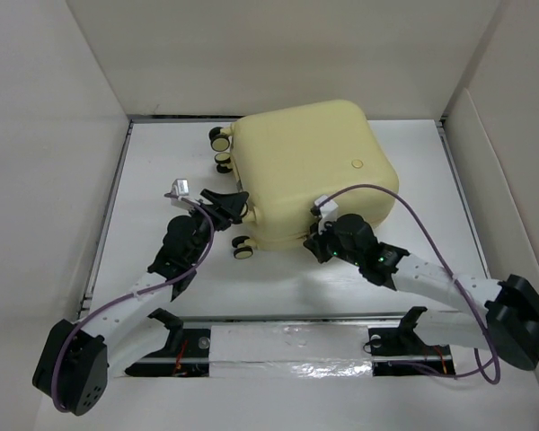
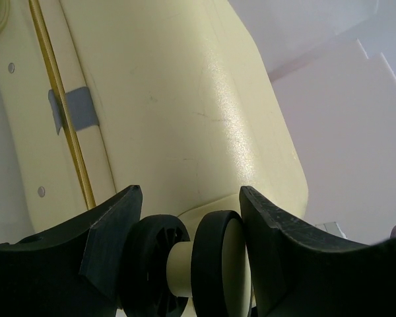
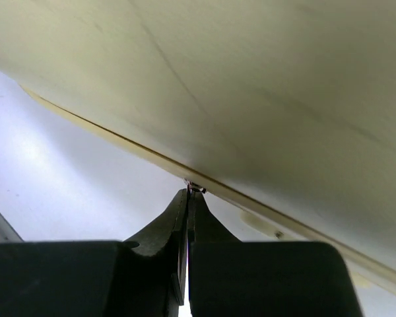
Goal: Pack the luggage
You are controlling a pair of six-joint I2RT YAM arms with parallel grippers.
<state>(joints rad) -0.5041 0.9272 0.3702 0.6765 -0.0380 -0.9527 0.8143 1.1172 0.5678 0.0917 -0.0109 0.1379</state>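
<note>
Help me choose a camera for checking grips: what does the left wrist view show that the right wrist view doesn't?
Only left wrist: the left gripper spread around a caster wheel, plus a grey tape patch across the seam. Only right wrist: the right gripper pinched shut on a tiny metal zipper pull. Both: the luggage, its pale-yellow shell and seam.
</note>
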